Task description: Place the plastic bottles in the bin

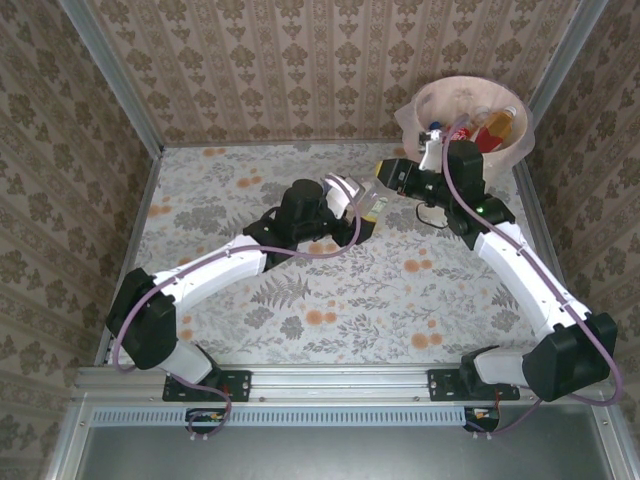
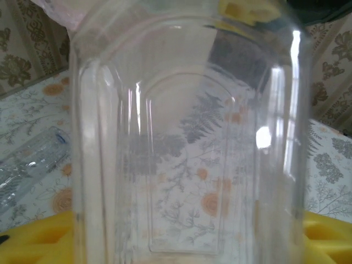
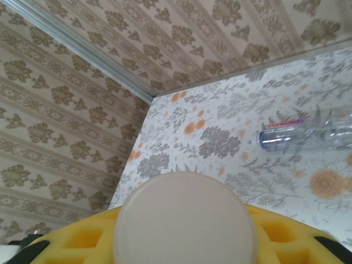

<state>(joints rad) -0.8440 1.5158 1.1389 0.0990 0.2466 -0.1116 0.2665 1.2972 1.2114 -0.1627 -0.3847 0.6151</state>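
At the left edge a metal rail (image 1: 130,250) borders the flowered bench (image 1: 400,300), and the bench surface between that rail and the left arm is bare. The left arm reaches from the near left corner to mid-bench, with open bench all along its far side up to the back wall.

Its left end effector (image 1: 358,205) has its yellow pads (image 2: 33,239) on either side of a clear bottle (image 2: 187,154). I cannot tell whether they press on it or stand just off it. The bottle hangs above the bench at the middle, between the two arms.

A second bottle (image 3: 308,135) lies flat on the bench, apart from both end effectors.

The right end effector (image 1: 382,172) points left toward the other and pinches the clear bottle by its white cap (image 3: 184,217), with yellow padding close on both sides of the cap.

To the right, the bin (image 1: 470,80) stands in the far right corner, close to the back wall and the right rail. It is just behind the right arm's wrist. Inside it are bottles, among them an orange one (image 1: 497,128).
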